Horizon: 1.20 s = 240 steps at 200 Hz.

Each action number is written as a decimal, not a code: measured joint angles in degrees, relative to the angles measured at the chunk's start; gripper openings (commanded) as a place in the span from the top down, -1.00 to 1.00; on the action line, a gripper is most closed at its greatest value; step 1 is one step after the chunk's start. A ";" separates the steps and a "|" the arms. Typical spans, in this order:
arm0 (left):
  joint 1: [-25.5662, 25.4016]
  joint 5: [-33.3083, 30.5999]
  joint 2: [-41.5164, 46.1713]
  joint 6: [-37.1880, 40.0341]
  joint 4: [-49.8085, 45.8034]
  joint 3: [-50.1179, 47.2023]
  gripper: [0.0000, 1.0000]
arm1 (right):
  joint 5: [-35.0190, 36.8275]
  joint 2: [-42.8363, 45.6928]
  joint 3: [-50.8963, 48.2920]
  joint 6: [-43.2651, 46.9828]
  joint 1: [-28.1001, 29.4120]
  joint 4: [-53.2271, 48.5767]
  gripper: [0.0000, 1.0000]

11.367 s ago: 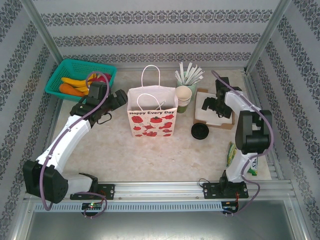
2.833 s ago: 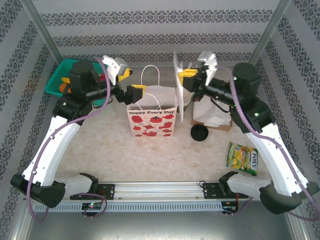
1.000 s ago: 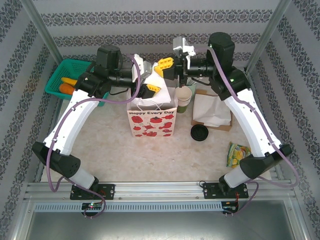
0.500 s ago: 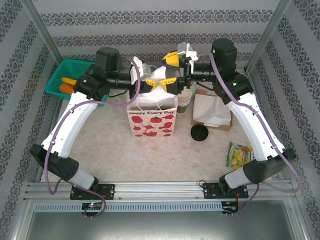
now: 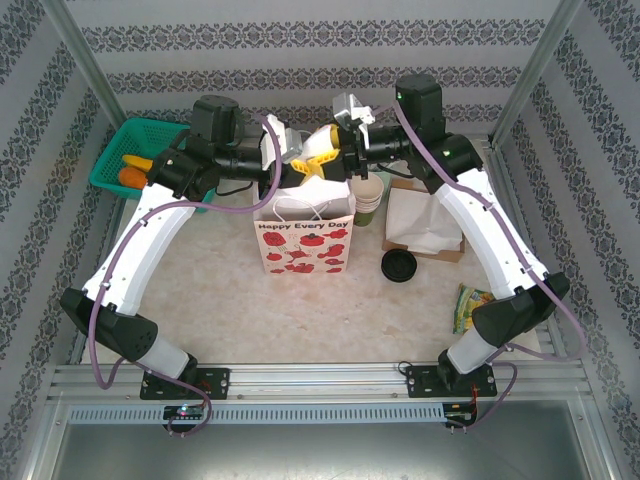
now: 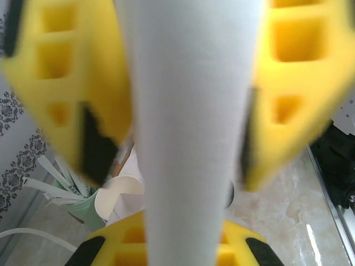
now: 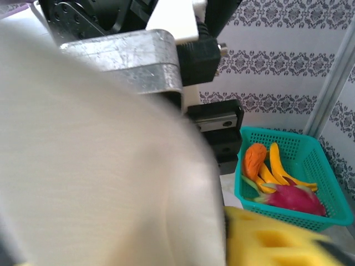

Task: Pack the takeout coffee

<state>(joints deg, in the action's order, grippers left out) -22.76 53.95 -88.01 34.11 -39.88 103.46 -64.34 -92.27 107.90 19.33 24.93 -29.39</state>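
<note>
The left gripper (image 6: 186, 155) and the right gripper (image 5: 322, 150) are meeting nose to nose in the air above the open mouth of the one paper bag (image 5: 305, 245). The left jaws are clenching a single white paper piece (image 6: 188, 111) from both sides. The right jaws are pressing up against the same piece, but whether they are gripping it cannot be told. Green cups (image 5: 367, 200) with cream insides are standing nested on the surface (image 5: 230, 290), just right of the bag and lower than both jaws, touching neither. The takeout coffee cup cannot be told apart from that stack, and the cups in it cannot be counted. One black lid (image 5: 400, 265), one snack packet (image 5: 468, 305), one brown tray (image 5: 425, 225) of white paper and one teal basket (image 5: 110, 160) of fruit are lying around the bag
</note>
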 measured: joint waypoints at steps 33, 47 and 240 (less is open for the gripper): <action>0.00 -0.74 0.00 0.20 -0.20 0.00 0.78 | 2.93 0.42 0.00 0.17 0.22 0.00 1.00; 0.13 -1.60 0.24 -0.11 0.07 -0.52 0.52 | 4.81 0.61 0.00 0.04 0.55 0.04 1.00; 5.64 -30.97 23.10 -25.75 15.54 -32.13 -0.20 | 12.79 0.17 -0.72 5.20 -1.31 -6.47 1.00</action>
<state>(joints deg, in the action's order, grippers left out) -17.12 22.98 -64.90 8.36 -24.34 71.33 -51.55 -92.09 107.18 24.53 23.62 -35.86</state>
